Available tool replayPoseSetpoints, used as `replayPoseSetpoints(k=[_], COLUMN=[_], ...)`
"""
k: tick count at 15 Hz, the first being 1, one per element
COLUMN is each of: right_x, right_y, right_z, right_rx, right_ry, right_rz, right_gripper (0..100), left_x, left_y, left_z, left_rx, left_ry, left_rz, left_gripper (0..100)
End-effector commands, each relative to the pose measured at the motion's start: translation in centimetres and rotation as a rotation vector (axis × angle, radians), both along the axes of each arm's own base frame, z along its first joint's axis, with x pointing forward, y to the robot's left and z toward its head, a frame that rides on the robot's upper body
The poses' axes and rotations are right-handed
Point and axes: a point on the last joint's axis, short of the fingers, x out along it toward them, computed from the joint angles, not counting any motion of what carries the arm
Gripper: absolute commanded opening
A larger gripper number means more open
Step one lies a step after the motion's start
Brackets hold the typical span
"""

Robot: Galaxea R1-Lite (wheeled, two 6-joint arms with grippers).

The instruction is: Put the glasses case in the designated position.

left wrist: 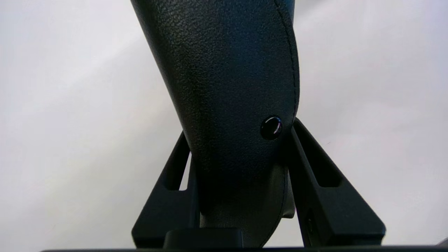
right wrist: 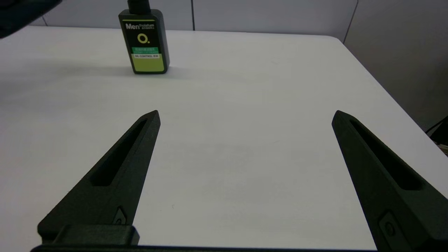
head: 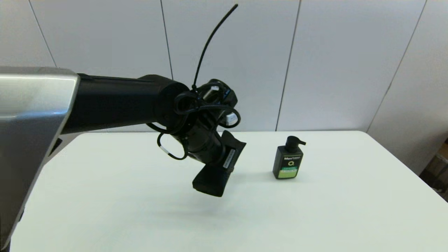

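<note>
Left tool [left wrist: 241, 140] is gripping the glasses case [head: 215, 168], fingers [left wrist: 315, 168] pressing both its sides, holding it tilted in the air over the worktop [head: 315, 217] near centre. Case's lower end is pointing toward 7 o'clock, upper end toward 1 o'clock; a small black stud [left wrist: 271, 127] is showing on its textured skin. Pump bottle [head: 288, 161] is standing upright at 3 o'clock of the case, apart. Right tool [right wrist: 245, 115] is hovering wide open over bare worktop, bottle at its 11 o'clock.
</note>
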Motion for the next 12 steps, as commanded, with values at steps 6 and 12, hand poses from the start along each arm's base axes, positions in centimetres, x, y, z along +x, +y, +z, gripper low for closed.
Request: replayPoseSetpoints(k=[6, 12], right_x=[0.0, 0.0], right_y=[0.0, 0.0], right_z=[0.0, 0.0], right_rx=[-0.001, -0.001], right_ry=[0.001, 0.001], right_rz=[0.001, 0.001], right_gripper=[100, 100], left_x=[0.2, 1.3], left_y=[-4.5, -5.1], left_z=[-3.1, -4.7], left_rx=[0.021, 0.049], left_ry=[0.026, 0.024], left_rz=[-0.074, 0.030], left_gripper=[0, 0])
